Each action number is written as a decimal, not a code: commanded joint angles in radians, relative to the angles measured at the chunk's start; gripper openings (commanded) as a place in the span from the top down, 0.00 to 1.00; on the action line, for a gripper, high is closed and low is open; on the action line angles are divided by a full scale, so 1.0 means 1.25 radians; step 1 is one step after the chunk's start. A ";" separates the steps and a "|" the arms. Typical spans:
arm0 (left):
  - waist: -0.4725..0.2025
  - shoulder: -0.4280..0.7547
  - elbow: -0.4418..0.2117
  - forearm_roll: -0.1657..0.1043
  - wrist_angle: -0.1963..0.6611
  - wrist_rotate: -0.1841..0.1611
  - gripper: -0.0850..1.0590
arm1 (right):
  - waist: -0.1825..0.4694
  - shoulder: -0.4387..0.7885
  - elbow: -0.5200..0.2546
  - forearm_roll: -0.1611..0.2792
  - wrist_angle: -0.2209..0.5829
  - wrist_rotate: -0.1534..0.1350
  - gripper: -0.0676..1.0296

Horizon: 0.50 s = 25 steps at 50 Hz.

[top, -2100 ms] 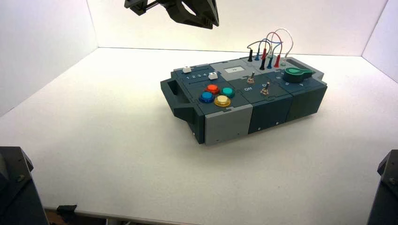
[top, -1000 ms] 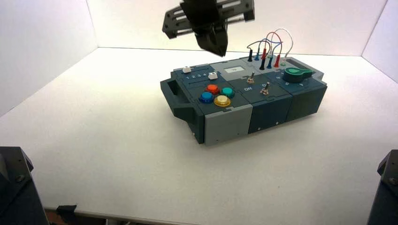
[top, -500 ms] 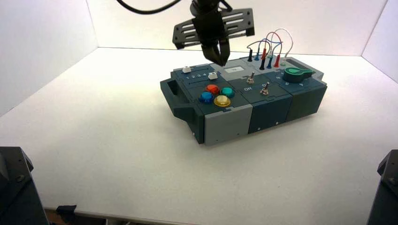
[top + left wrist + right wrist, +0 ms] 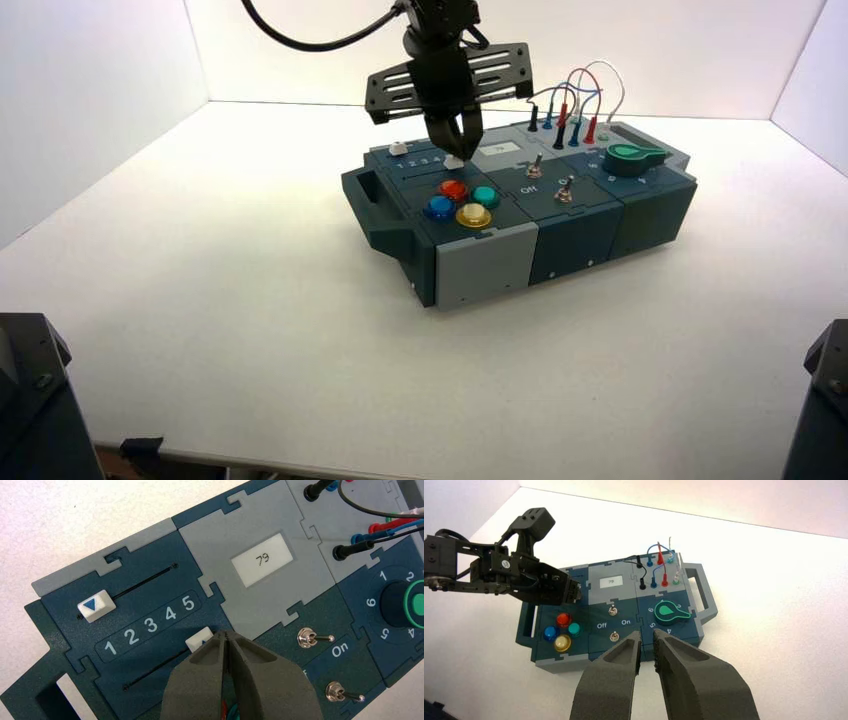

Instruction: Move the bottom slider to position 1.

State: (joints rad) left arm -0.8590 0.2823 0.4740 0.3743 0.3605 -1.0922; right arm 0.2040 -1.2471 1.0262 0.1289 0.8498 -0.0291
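Top slider (image 4: 96, 606): white, at its track's 1 end.
Position 1 (image 4: 110, 648): white digit, left end of the row 1–5.
Buttons, 4: blue (image 4: 440, 207), red (image 4: 453, 189), yellow (image 4: 474, 214), green (image 4: 485, 197).
Bottom slider (image 4: 199, 639): white, at its track's 5 end.
Left gripper (image 4: 226, 634): fingers clenched, tips just beside the bottom slider.
Display (image 4: 262, 560): reads 79.
Switches, 2 (image 4: 534, 172) (image 4: 565, 194).
Knob (image 4: 630, 160): green.
Right gripper (image 4: 648, 632): idle, facing the box (image 4: 487, 267), fingers slightly parted, nothing between.

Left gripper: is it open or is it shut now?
Shut. In the left wrist view, the tips of the left gripper meet, close by the bottom slider's white cap.
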 commanded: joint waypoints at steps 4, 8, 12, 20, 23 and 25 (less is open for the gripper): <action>0.013 -0.004 -0.023 -0.002 -0.002 -0.004 0.95 | 0.000 0.009 -0.025 0.000 -0.010 0.001 0.80; 0.013 -0.004 -0.029 -0.002 -0.002 -0.002 0.95 | 0.000 0.009 -0.025 0.000 -0.010 0.001 0.80; 0.012 -0.002 -0.034 -0.002 -0.002 -0.002 0.95 | 0.000 0.009 -0.026 0.000 -0.010 0.001 0.80; 0.017 0.002 -0.040 -0.004 -0.002 -0.002 0.95 | 0.000 0.009 -0.026 0.000 -0.010 0.000 0.80; 0.017 0.006 -0.039 -0.004 -0.002 -0.004 0.95 | 0.000 0.009 -0.026 0.000 -0.009 0.000 0.80; 0.018 0.007 -0.038 -0.004 -0.002 -0.002 0.95 | 0.000 0.007 -0.025 0.000 -0.009 0.000 0.80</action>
State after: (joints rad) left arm -0.8452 0.3068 0.4464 0.3697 0.3605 -1.0922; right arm 0.2040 -1.2471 1.0247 0.1258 0.8498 -0.0307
